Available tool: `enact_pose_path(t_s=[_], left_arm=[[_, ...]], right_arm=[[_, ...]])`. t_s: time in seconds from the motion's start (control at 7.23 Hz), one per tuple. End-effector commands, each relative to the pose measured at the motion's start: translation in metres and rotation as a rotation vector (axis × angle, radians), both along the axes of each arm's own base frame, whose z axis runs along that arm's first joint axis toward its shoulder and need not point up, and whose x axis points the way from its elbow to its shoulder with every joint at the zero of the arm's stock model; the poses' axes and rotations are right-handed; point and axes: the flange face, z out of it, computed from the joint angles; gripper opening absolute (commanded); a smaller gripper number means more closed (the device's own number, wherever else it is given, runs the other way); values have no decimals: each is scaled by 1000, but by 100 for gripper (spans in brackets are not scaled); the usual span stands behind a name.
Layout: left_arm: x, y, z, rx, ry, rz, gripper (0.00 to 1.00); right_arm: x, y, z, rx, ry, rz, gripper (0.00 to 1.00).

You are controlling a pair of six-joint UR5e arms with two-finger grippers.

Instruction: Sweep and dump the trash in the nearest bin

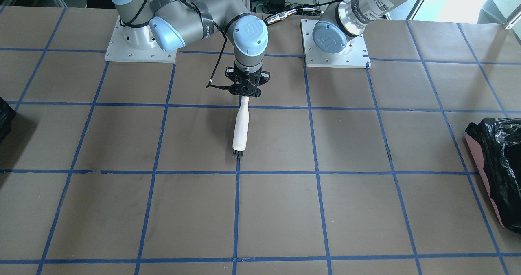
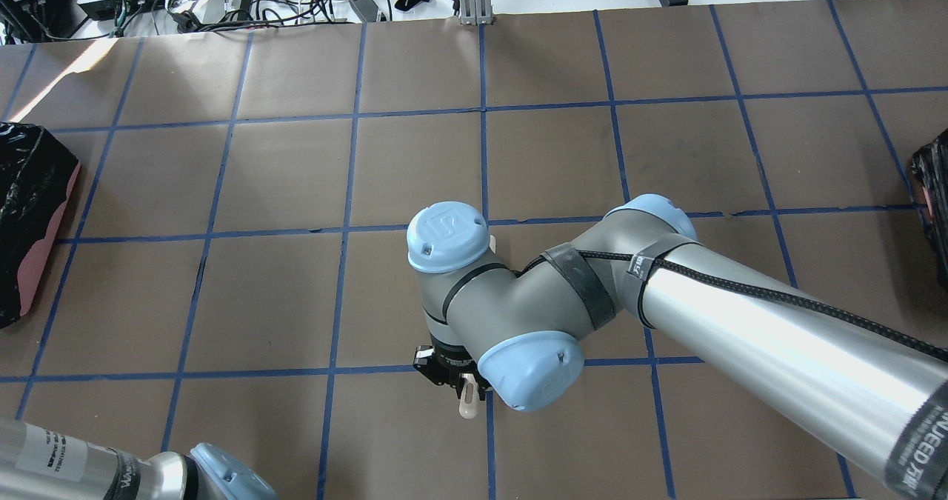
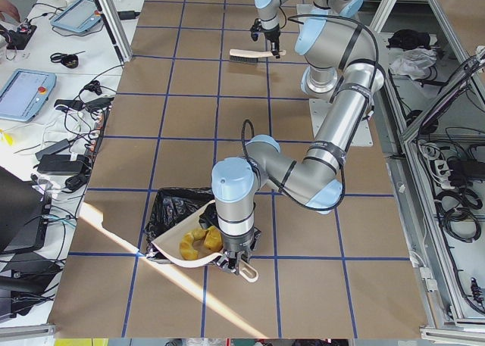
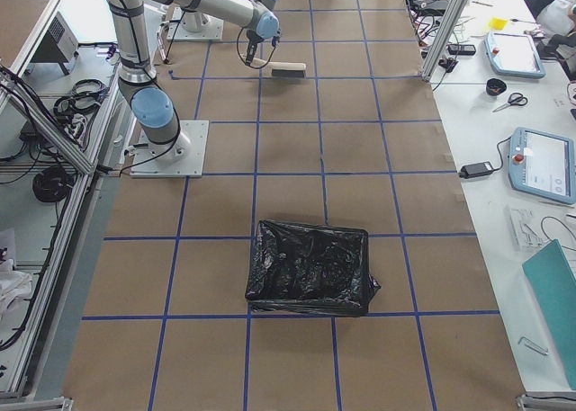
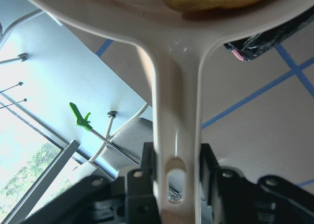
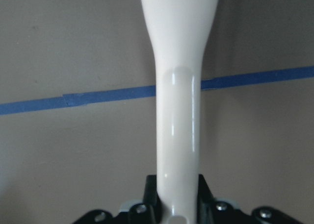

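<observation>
Over the taped table [image 1: 122, 144], left tool [image 5: 175, 180] grips dustpan [image 3: 176, 249] by bin [image 3: 170, 210], right tool [image 1: 244, 92] brush [image 1: 241, 128].

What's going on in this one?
The left gripper holds a dustpan by its handle at the edge of the black-lined bin, with the yellow trash pieces in the pan, not yet dumped. The right gripper holds the brush by its white handle farther along the table, away from the bin.
</observation>
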Motion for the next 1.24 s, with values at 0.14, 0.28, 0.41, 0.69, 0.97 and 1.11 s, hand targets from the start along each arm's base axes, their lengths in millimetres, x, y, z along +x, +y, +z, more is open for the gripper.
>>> enact_pose_path(t_s=[0.14,0.28,0.41,0.69,0.97,1.11], left_arm=[[-40,-33,-7,107,-204,-74,0],[-44,-34,-11,120,-254,-101,0],[-44,-35,-12,111,-289,-120,0],[-45,-35,-6,122,-300,-144,0],[-50,-40,1,121,-337,-177,0],[-54,-42,8,115,-348,-189,0]], right_arm=[[8,-20,4,50,5,-20,0],[8,-21,1,56,7,-20,0],[6,-22,0,58,5,-22,0],[0,-28,-3,69,11,-39,0],[0,-30,-8,74,13,-42,37],[0,-31,-8,73,13,-40,68]])
